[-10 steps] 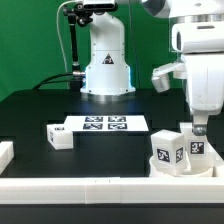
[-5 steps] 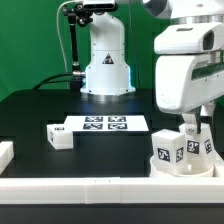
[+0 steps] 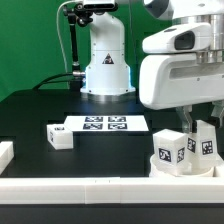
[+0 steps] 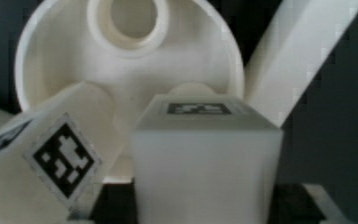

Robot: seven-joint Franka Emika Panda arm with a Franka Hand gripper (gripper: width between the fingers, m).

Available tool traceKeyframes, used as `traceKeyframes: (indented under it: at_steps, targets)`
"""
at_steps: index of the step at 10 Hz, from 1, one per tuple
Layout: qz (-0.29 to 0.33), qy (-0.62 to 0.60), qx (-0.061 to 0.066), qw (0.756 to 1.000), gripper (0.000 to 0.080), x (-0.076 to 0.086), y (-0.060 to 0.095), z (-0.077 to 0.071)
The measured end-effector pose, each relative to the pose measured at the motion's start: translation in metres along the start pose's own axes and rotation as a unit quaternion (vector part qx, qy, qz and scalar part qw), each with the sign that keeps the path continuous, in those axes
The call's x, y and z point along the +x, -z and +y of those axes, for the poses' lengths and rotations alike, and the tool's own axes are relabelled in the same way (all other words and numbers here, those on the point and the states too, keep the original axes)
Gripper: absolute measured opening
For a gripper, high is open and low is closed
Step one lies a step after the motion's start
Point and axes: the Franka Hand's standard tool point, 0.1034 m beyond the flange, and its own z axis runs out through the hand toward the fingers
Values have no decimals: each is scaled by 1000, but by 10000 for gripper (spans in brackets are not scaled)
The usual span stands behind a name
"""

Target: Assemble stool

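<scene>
1. The fingers [image 3: 188, 119] hang just over the round white seat [image 3: 186, 167] of the stool. They look apart, one on each side of a leg [image 3: 206, 143], and I think they squeeze it now.
2. That leg stands up on the seat, right between the fingers. I think it stands like this so the fingers could come down on it from above.
3. Another leg [image 3: 170, 149] stands just beside it on the seat, close to the fingers.
4. In the wrist view the seat [image 4: 78, 60] has a round hole in it. I think a leg goes in there.
5. One more leg [image 3: 60, 137] lies on the black table [image 3: 35, 108], far from the fingers, toward the exterior view's left. It is waiting for its turn.
6. The marker board [image 3: 105, 124] lies flat on the table, well away from the fingers.
7. A long white rail [image 3: 100, 188] runs along the table edge. I think it stops parts from sliding off.
8. The legs and the board carry black-and-white square tags. They are patterns, not words.
9. The arm's base [image 3: 105, 62] has a small dark mark. It is too small to read.
</scene>
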Motion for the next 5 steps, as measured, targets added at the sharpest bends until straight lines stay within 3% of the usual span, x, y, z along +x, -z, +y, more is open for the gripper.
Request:
traceKeyframes:
  at_steps: [5]
  targets:
    - [0, -147, 4, 989, 337, 0, 0, 1]
